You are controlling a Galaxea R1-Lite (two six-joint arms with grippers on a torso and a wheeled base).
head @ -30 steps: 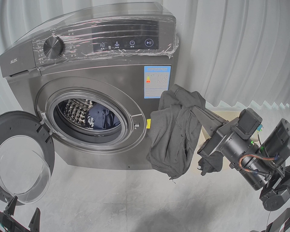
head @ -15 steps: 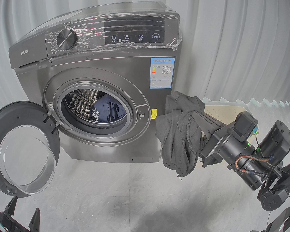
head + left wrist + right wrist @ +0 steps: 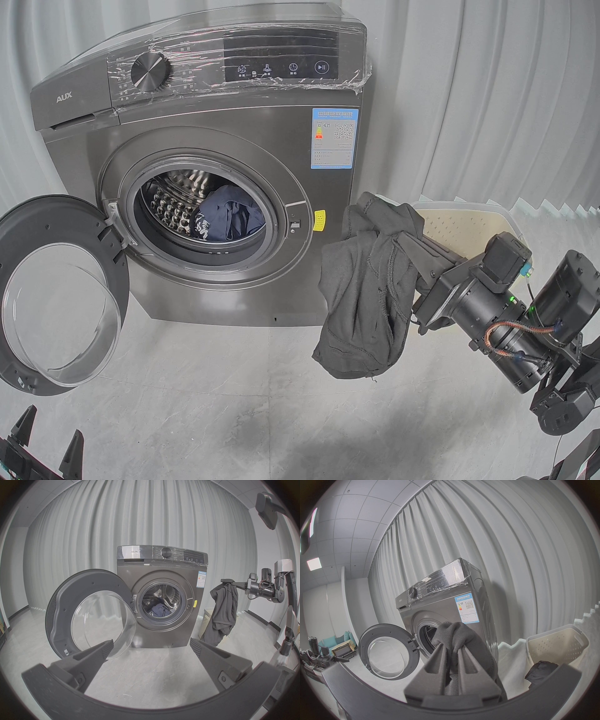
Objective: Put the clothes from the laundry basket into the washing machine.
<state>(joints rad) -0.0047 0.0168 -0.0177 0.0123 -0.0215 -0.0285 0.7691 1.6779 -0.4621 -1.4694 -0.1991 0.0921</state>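
Right gripper (image 3: 452,648) fingers clamp grey garment (image 3: 365,294) high, 4 o'clock of drum (image 3: 200,209), likely so it clears floor (image 3: 250,387); left gripper (image 3: 150,642) fingers wide.

The head camera looks forward and down on the washing machine (image 3: 206,125), beyond the right claw (image 3: 409,240). The left wrist camera, farther back, faces the machine's front past the left claw (image 3: 150,642). The right wrist camera, nearer, shares the open door (image 3: 389,655) ahead of its claw.
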